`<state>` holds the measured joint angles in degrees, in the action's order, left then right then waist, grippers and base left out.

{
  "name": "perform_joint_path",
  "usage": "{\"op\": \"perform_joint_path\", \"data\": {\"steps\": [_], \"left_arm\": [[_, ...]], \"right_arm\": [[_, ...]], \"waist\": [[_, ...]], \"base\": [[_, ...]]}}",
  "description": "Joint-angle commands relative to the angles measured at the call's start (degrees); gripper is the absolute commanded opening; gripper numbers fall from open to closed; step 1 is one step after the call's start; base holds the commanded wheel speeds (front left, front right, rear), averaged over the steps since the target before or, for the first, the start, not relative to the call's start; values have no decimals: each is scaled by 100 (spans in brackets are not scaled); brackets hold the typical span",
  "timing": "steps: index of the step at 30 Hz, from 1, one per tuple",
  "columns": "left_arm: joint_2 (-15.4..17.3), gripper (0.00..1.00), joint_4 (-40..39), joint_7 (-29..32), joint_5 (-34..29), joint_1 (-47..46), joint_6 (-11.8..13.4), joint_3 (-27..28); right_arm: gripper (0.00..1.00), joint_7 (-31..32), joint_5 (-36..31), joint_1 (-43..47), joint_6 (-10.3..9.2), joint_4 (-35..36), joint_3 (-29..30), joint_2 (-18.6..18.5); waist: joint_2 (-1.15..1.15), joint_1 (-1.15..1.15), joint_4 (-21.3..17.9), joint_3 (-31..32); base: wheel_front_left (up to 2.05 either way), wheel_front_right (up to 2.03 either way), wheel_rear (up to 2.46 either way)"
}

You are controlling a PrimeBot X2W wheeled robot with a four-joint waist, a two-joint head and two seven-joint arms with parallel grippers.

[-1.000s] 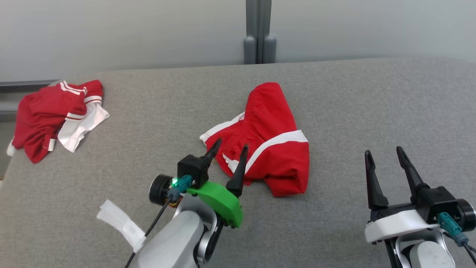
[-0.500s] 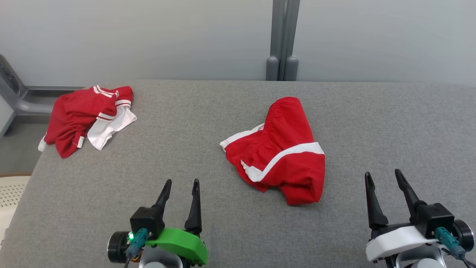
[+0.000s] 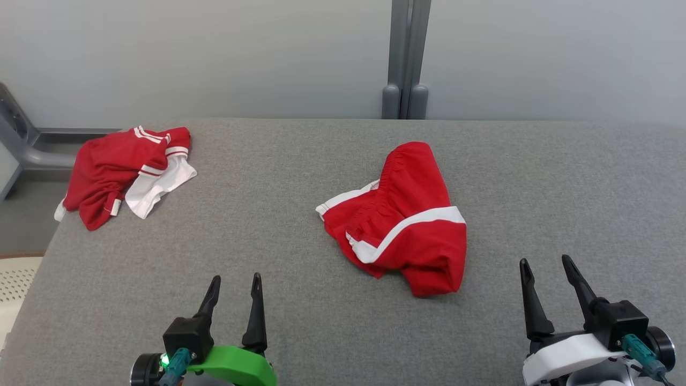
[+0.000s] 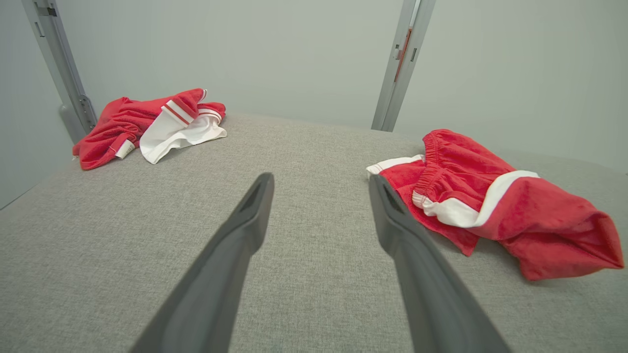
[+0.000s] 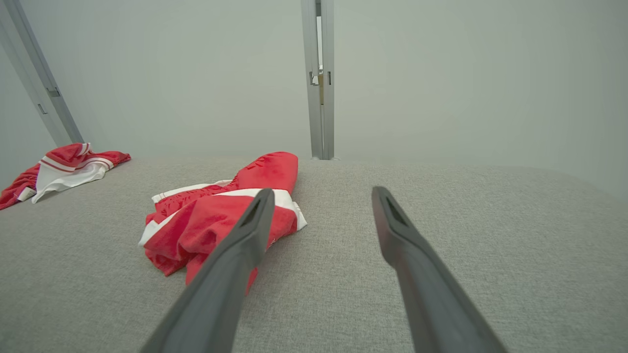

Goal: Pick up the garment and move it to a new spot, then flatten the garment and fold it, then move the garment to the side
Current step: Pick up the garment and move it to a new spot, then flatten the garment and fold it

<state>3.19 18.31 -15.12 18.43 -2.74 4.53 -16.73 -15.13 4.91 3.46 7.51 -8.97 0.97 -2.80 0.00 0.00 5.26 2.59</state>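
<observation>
Lying crumpled near the middle of the grey counter (image 3: 563,177), beyond and between both grippers, the red garment (image 3: 423,246) is touched by neither. It is judged light, soft and limp, likely to sag and bunch when lifted. A firmer hold would be offered by the gathered waistband (image 3: 387,174) or the white-edged hem (image 3: 343,197). The fingers of the left gripper (image 3: 236,277) and right gripper (image 3: 544,260) are spread and empty. No brand or writing can be read.
</observation>
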Motion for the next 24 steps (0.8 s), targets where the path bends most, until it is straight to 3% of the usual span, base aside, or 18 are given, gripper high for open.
{"op": "perform_joint_path", "data": {"steps": [1,11,24], "left_arm": [[2,100,4,-4,-24,100,-37,38],[-26,100,83,-4,-57,61,-155,95],[-27,100,131,-5,45,-8,-74,23]], "right_arm": [[100,-4,24,25,-4,-8,-8,-16],[100,-4,35,7,-5,-21,18,-17],[100,-4,-29,-24,-5,-39,72,-17]], "waist": [[0,0,-7,-3],[0,0,-8,-28],[0,0,49,-73]], "base": [[0,0,0],[0,0,0],[0,0,0]]}}
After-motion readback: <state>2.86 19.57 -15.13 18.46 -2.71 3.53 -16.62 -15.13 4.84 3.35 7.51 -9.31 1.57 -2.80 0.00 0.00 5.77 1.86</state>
